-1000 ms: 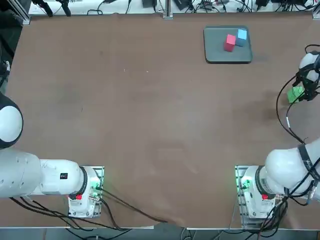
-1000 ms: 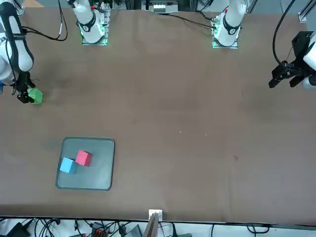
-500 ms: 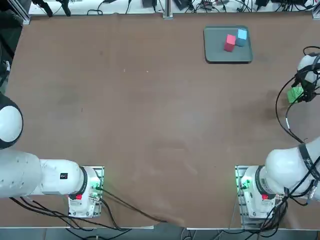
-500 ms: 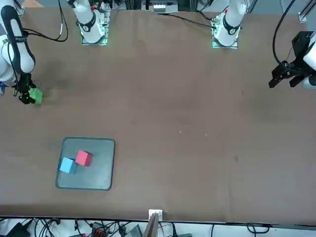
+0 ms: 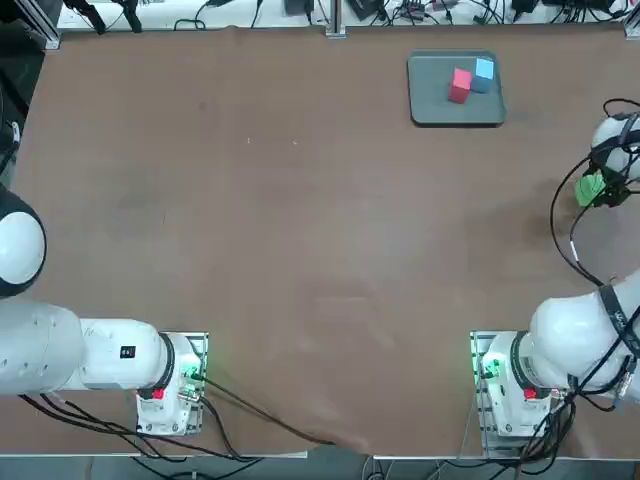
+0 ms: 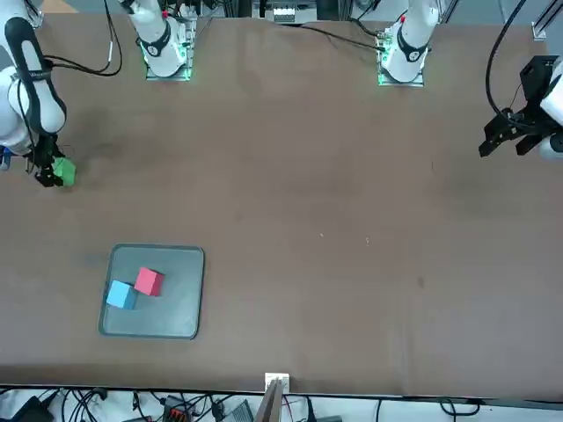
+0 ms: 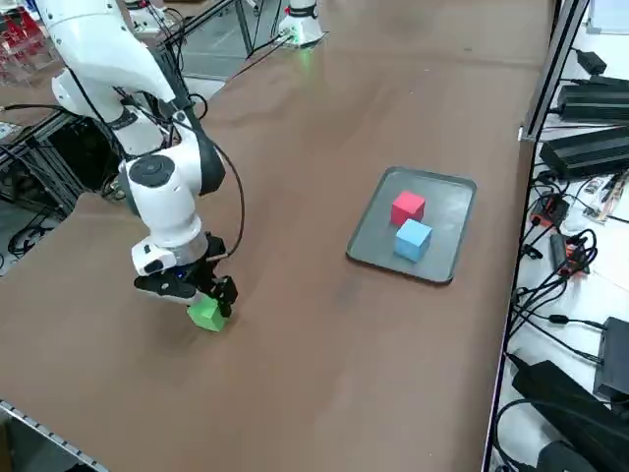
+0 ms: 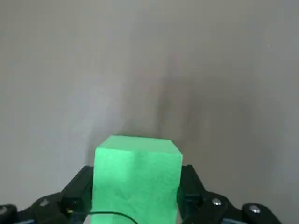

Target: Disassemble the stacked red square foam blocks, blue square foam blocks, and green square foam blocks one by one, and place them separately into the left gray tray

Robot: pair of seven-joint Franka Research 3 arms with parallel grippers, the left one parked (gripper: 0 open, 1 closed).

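One arm reaches down, its right gripper (image 8: pixel 136 205) clamped on the green square foam block (image 8: pixel 137 179) at the table (image 5: pixel 300 220).

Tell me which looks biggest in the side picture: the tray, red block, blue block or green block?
1. The gray tray, by far the biggest.
2. The red block, blue block and green block look about the same size, so I won't rank them. The right gripper partly covers the green one.
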